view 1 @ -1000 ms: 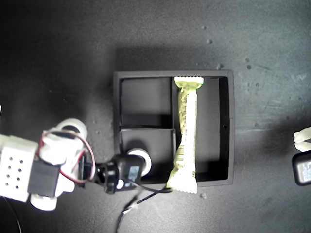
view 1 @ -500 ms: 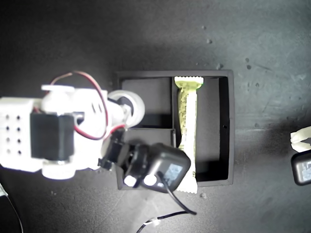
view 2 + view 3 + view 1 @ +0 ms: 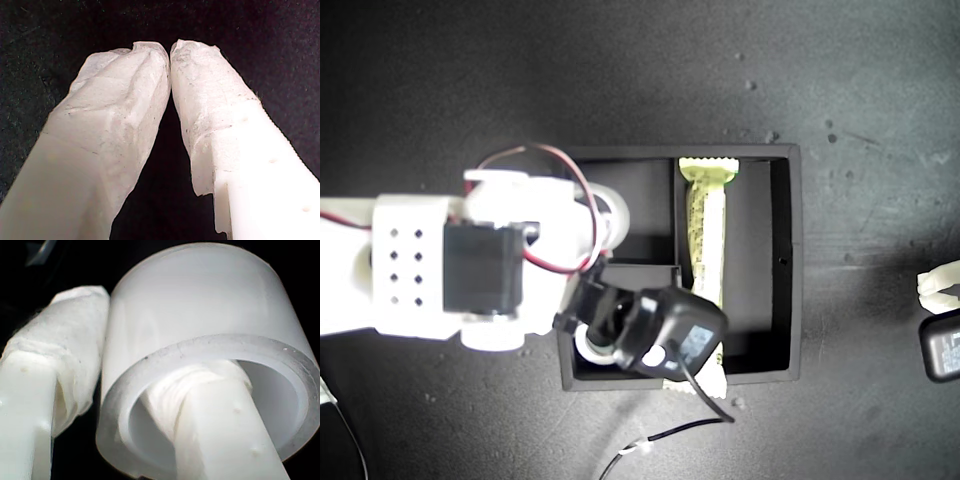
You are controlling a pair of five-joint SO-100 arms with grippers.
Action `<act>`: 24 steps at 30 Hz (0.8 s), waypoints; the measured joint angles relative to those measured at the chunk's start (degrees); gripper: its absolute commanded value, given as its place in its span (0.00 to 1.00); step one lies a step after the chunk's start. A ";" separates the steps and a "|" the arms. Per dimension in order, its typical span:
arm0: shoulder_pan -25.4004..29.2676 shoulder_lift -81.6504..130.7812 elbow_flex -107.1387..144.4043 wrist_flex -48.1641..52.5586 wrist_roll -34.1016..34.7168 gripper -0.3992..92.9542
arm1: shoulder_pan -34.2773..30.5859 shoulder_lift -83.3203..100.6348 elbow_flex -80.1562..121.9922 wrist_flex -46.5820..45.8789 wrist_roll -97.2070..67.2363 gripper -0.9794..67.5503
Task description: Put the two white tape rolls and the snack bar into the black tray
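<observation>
In the exterior view my second gripper (image 3: 605, 215) hung over the black tray (image 3: 792, 262), a white tape roll (image 3: 612, 212) clamped at its tip above a small compartment; just beside it, beyond the divider, the snack bar (image 3: 704, 240) lay in the long compartment, and the other tape roll (image 3: 588, 346) peeked out under the arm. The first wrist view showed my first gripper (image 3: 170, 50) with fingertips pressed together, holding nothing. The second wrist view showed one finger (image 3: 220, 425) through the roll's (image 3: 200, 315) hole and one outside its wall.
</observation>
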 measured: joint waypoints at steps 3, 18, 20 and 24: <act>-0.09 -1.76 -2.55 0.00 0.97 0.12 | -0.09 0.00 0.00 0.00 0.00 0.01; 0.00 -18.11 -34.54 19.16 -0.70 0.12 | -0.09 0.00 -0.09 1.76 0.00 0.01; -0.88 -10.63 -27.33 19.25 -2.55 0.09 | -0.53 0.97 -1.05 6.06 0.00 0.01; -4.22 12.74 -0.09 14.94 -6.59 0.01 | -1.49 8.88 -0.18 12.39 0.00 0.01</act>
